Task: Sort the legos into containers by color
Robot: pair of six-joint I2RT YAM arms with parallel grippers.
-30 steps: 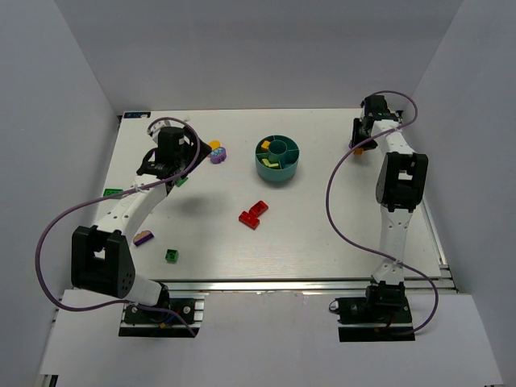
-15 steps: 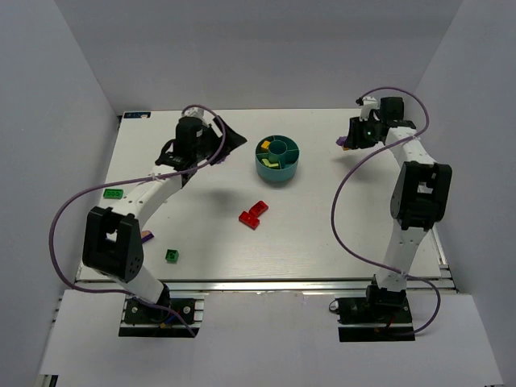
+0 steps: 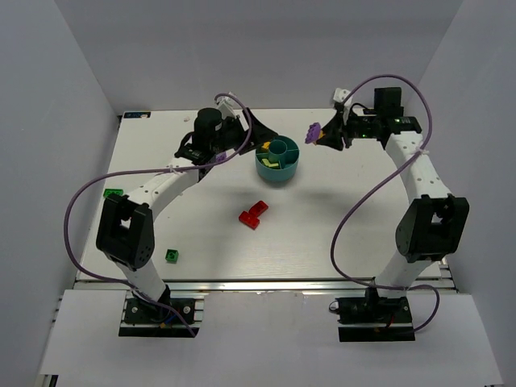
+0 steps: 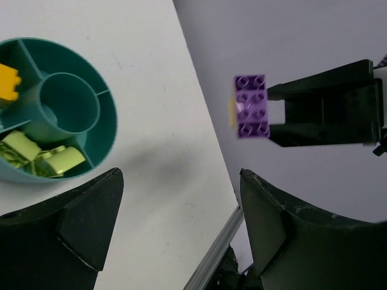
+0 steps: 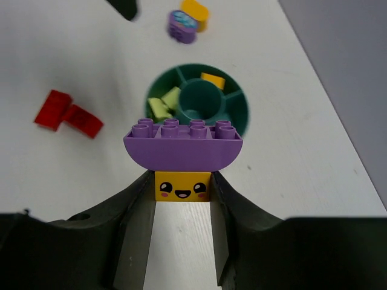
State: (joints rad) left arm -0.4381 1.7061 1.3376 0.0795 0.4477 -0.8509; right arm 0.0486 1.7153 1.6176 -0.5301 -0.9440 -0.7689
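The dish [image 3: 278, 175] holds lime bricks [image 4: 45, 158] in one wedge and a yellow brick [image 4: 7, 81] in another. The right gripper [image 5: 182, 192] clamps a purple brick [image 5: 183, 142] (a yellow block [image 5: 182, 185] beneath it). The left gripper [image 4: 181, 202] gapes wide.

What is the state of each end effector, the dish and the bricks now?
Left end effector: open, empty.
Right end effector: shut on stack.
Stack: purple on yellow, held off table.
Dish: lime bricks and yellow brick inside, centre well empty.
Red bricks: loose on table.

Teal dish [image 3: 278, 160] flanked on two sides: left gripper [image 3: 256, 134], jaws spread, just beside its rear-left rim; right gripper [image 3: 325, 137], carrying a purple-topped yellow brick [image 5: 182, 145], near its right; front approach open; red bricks [image 3: 254, 214] lie apart, nearer the bases.
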